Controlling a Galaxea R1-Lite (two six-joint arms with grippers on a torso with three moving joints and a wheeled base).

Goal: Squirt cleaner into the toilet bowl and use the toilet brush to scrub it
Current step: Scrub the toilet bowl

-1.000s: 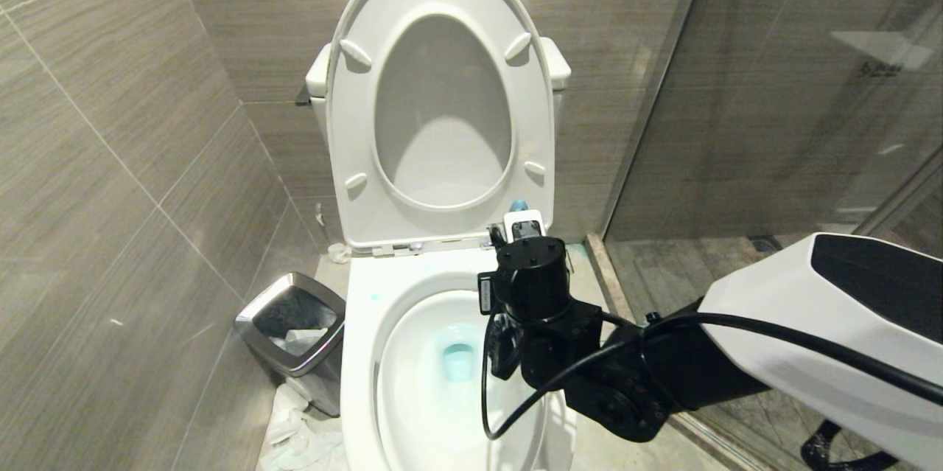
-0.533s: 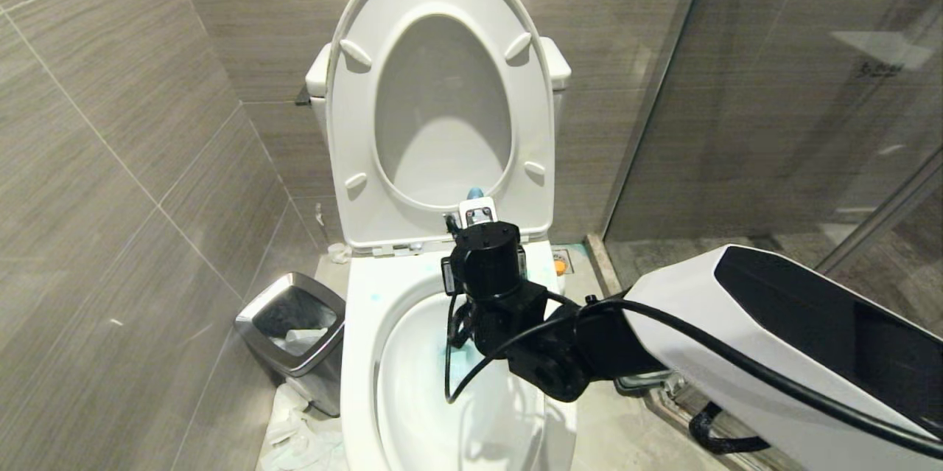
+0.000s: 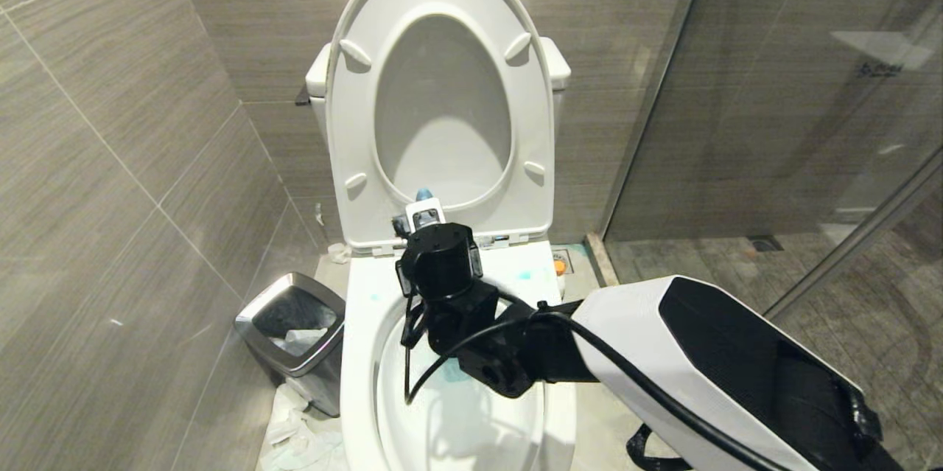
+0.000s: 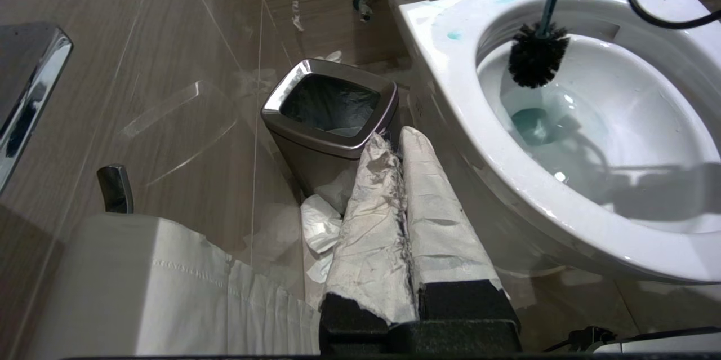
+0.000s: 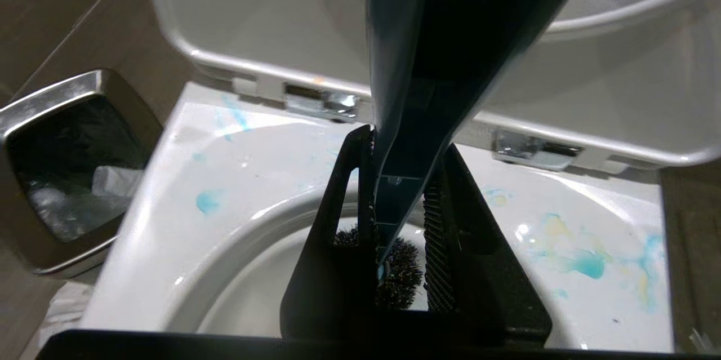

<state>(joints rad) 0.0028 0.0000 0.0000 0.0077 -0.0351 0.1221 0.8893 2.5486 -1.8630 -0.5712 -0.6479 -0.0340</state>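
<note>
brush (image 4: 537, 53) upright in the bowl (image 4: 450, 101), black bristles at the back inner wall, above blue cleaner (image 4: 529, 121) pooled at the drain. handle clamped in the right gripper (image 5: 401, 219) over the back rim. left gripper (image 4: 401, 174) shut, parked near the bin (image 4: 329, 118).

glossy white ceramic toilet bowl (image 4: 450, 101); brushed steel bin (image 4: 329, 118); matt plastic toilet brush (image 4: 535, 50), bristly head; crumpled paper (image 4: 321, 225).
</note>
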